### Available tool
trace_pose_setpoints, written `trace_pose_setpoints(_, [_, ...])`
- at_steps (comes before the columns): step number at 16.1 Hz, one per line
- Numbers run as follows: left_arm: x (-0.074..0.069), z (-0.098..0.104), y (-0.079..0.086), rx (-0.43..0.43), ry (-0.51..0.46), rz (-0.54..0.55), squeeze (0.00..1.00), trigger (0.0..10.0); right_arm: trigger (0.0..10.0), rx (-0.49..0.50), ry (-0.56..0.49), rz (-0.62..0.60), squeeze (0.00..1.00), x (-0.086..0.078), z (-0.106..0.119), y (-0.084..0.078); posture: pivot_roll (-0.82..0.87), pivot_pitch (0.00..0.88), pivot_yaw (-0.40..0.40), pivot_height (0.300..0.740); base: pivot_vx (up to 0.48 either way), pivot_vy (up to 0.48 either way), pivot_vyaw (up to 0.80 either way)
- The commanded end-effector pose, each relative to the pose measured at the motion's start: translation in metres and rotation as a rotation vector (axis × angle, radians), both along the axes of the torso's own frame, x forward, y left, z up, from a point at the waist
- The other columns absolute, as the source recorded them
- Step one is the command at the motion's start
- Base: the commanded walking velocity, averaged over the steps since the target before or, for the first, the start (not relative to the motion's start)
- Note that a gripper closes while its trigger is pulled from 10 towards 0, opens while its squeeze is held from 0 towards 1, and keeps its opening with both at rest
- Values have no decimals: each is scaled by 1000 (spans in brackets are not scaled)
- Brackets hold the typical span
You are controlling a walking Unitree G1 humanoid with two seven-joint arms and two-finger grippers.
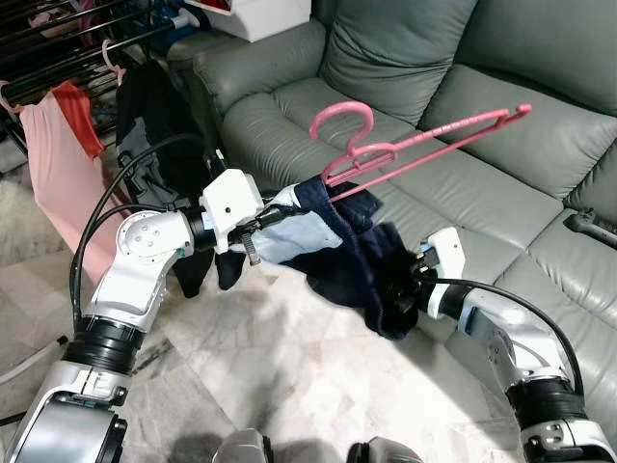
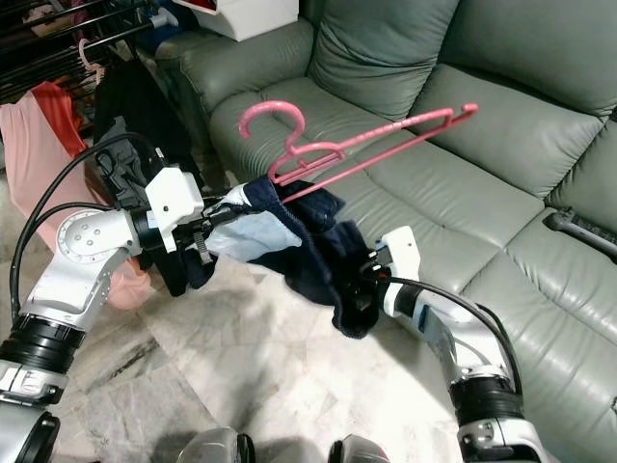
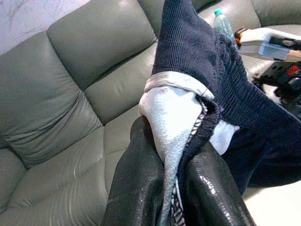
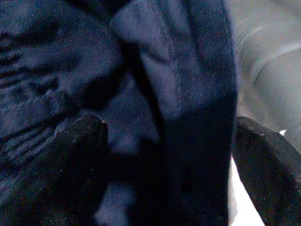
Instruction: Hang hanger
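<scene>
Left gripper [image 3: 174,188] squeezed tight on dark blue garment [image 1: 337,241] by pale lining. Right gripper [image 4: 169,174] fingers wide apart, cloth between, not pinched. Pink hanger [image 1: 405,145] stuck in garment, held up above sofa [image 1: 482,58] seat. Step: fitting garment onto hanger. Next: grasp garment's open edge with right gripper, pull it over hanger's free end.
</scene>
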State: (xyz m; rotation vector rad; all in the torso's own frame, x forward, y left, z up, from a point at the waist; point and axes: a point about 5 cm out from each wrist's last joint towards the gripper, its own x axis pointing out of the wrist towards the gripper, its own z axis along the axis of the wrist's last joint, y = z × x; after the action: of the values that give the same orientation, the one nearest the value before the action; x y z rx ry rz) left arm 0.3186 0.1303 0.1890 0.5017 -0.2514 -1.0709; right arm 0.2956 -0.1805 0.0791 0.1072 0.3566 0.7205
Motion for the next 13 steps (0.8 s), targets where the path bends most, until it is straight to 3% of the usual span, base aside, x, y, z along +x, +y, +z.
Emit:
trace_pose_setpoints(1, [0, 10, 0, -8, -45, 8, 0, 0, 10000, -19, 36, 35, 0, -2, -3, 5, -13, 51, 53, 740, 0, 0, 0])
trace_pose_setpoints(3, [0, 19, -4, -37, -43, 13, 0, 0, 10000, -71, 93, -10, 0, -3, -13, -3, -14, 53, 49, 740, 0, 0, 0])
trace_pose_setpoints(4, [0, 24, -4, -50, -53, 16, 0, 0, 9020, -91, 123, -41, 0, -4, -18, -8, -14, 53, 49, 740, 0, 0, 0])
trace_pose_setpoints(5, [1, 33, -2, -77, -68, 31, 0, 0, 2824, -124, 161, -83, 0, -6, -25, -16, -14, 58, 44, 740, 0, 0, 0])
trace_pose_setpoints(6, [5, 44, 3, -94, -97, 65, 0, 0, 0, -140, 195, -109, 0, -11, -29, -23, -12, 58, 43, 740, 0, 0, 0])
trace_pose_setpoints(9, [13, 53, 17, -113, -104, 149, 0, 0, 0, -199, 241, -134, 0, -21, -40, -36, -14, 60, 41, 740, 0, 0, 0])
trace_pose_setpoints(13, [14, 55, 19, -112, -109, 161, 0, 0, 0, -229, 245, -164, 0, -23, -42, -43, -14, 60, 41, 740, 0, 0, 0])
